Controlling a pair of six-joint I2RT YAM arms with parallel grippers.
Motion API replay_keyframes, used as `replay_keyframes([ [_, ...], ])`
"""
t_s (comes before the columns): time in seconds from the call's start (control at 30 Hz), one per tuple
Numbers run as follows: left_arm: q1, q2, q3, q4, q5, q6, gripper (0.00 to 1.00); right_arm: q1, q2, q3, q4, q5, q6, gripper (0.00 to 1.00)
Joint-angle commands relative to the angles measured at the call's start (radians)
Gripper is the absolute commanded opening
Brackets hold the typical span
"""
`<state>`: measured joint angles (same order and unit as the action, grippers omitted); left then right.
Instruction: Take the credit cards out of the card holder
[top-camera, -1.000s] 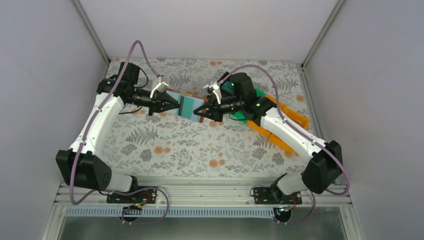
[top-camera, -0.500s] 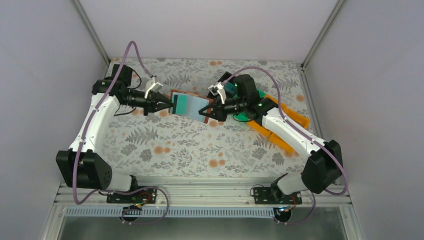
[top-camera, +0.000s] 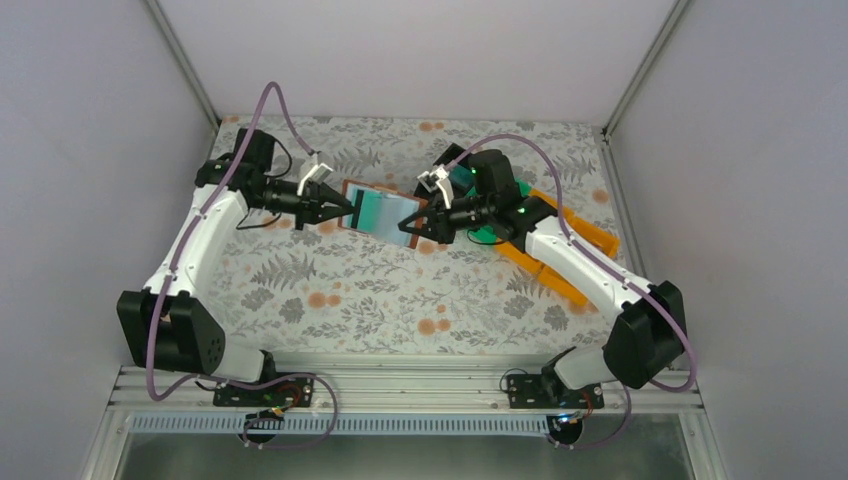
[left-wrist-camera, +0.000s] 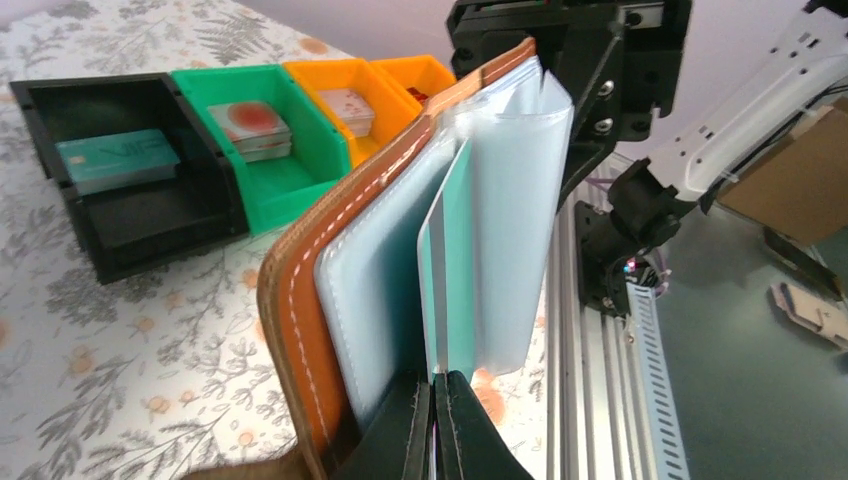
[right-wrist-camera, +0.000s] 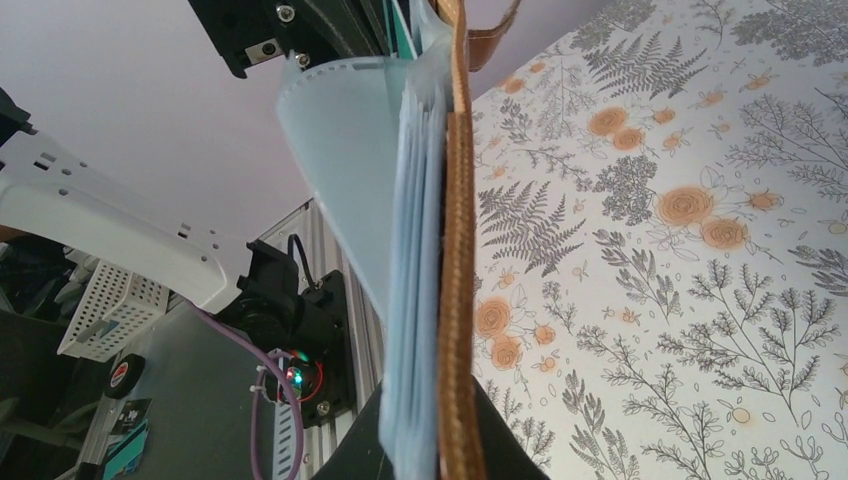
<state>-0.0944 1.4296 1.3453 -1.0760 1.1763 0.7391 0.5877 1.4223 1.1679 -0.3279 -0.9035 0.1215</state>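
The brown card holder hangs open in the air between my two grippers, its pale blue-grey slots facing up. My left gripper is shut on the edge of a teal credit card that stands between the pale sleeves, beside the brown cover. In the left wrist view its fingertips are pressed together on that card. My right gripper is shut on the holder's opposite edge; in the right wrist view the brown cover and the pale sleeves run between its fingers.
A row of bins stands behind the right arm: black with a teal card in it, green with stacked cards, orange with a card. In the top view the green bin and orange bin show by the right wall.
My left gripper drew back to the left, and more teal now shows in the holder. It then edged slightly back right. The right gripper kept hold and shifted a little right.
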Motion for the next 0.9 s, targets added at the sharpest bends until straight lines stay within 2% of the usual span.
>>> replay_keyframes([
  [0.0, 0.032, -0.024, 0.003, 0.063, -0.064, -0.012, 0.02, -0.012, 0.001, -0.011, 0.006, -0.007, 0.021, 0.04],
  [0.2, 0.085, -0.018, -0.042, 0.061, -0.123, -0.016, 0.02, -0.066, 0.083, -0.107, 0.008, -0.015, 0.134, 0.04],
  [0.37, 0.135, -0.023, -0.116, 0.113, -0.157, -0.037, 0.02, -0.061, 0.195, -0.146, 0.051, -0.053, 0.193, 0.04],
  [0.5, 0.146, -0.027, -0.131, 0.132, -0.172, -0.042, 0.02, -0.042, 0.343, -0.119, 0.076, -0.050, 0.244, 0.04],
  [0.7, 0.147, -0.010, -0.062, 0.109, -0.117, -0.044, 0.02, -0.029, 0.514, -0.027, 0.070, -0.077, 0.250, 0.05],
  [0.73, 0.147, -0.009, -0.052, 0.105, -0.109, -0.044, 0.02, -0.031, 0.528, -0.015, 0.056, -0.074, 0.245, 0.09],
  [0.87, 0.147, -0.013, -0.029, 0.094, -0.076, -0.049, 0.02, -0.057, 0.540, 0.003, -0.015, -0.002, 0.232, 0.41],
])
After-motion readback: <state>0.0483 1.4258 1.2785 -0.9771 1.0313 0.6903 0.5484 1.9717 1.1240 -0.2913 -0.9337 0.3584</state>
